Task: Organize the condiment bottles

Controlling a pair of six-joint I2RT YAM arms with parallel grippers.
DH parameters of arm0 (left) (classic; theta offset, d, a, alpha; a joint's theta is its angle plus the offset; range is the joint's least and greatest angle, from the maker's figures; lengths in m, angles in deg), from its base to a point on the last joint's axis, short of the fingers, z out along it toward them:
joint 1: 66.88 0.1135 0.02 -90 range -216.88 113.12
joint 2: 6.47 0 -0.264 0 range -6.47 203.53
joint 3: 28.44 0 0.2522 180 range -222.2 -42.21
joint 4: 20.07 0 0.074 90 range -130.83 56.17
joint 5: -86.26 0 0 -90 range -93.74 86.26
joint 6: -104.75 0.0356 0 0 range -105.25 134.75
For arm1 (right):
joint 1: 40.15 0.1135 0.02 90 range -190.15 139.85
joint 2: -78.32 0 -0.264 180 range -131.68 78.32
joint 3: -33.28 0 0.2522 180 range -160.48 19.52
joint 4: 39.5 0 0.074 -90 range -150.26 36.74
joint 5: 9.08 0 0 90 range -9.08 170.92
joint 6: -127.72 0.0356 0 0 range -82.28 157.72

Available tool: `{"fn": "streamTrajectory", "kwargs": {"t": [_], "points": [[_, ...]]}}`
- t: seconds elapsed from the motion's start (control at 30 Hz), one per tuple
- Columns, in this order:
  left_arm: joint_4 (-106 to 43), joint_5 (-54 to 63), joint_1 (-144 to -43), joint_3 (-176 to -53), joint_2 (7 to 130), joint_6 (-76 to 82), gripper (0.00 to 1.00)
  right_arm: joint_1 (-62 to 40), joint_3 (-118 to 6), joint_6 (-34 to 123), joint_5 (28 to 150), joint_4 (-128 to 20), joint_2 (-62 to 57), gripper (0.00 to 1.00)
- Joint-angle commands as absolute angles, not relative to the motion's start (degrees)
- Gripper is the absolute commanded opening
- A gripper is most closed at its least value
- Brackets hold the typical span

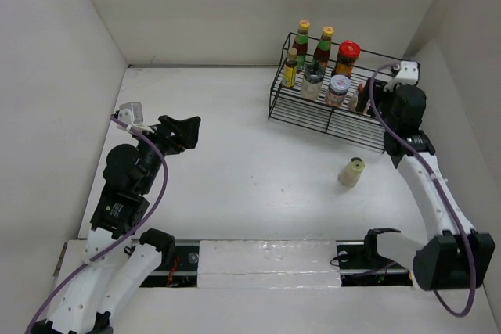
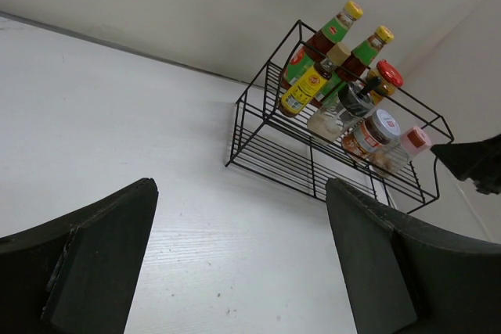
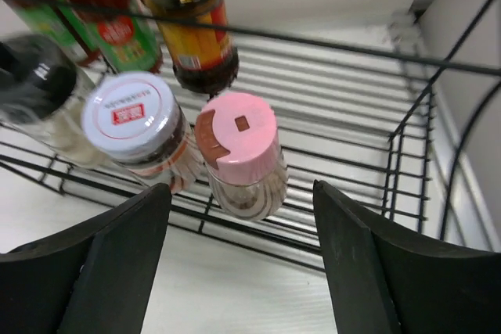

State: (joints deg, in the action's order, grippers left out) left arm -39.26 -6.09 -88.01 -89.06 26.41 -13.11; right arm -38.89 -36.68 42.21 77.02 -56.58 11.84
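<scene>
Seen from above, the last cream bottle (image 1: 351, 171) stands on the table (image 1: 235, 162) at about six o'clock from the spread, empty right tool (image 1: 369, 101), far from the left arm (image 1: 129, 185).

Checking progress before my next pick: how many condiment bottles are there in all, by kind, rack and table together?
Tall yellow-capped bottles: 2
Small yellow bottle: 1
Red-lidded jar: 1
Grey-topped grinder: 1
White-lidded jar: 1
Pink-capped jar: 1
Cream bottle: 1
Total: 8
</scene>
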Motion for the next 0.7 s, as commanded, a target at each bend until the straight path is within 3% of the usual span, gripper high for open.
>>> {"fn": "streamTrajectory", "kwargs": {"t": [0.0,0.17,0.37,0.67], "points": [[-36.73,-5.41,-87.71,-88.88,26.4,-12.32,0.85,-36.74,-34.63,42.46,73.03,-53.35,21.17,0.79],[-36.73,-5.94,-87.71,-89.4,25.35,-12.32,0.85,-34.88,-24.63,45.53,68.45,-61.24,30.57,0.87],[-36.73,-4.71,-87.71,-89.4,26.05,-12.32,0.85,-34.88,-17.48,50.72,73.52,-74.17,30.5,0.89],[-36.73,-5.24,-87.71,-89.4,25.0,-12.32,0.85,-34.35,-9.48,55.74,77.76,-70.59,29.63,0.88]]}}
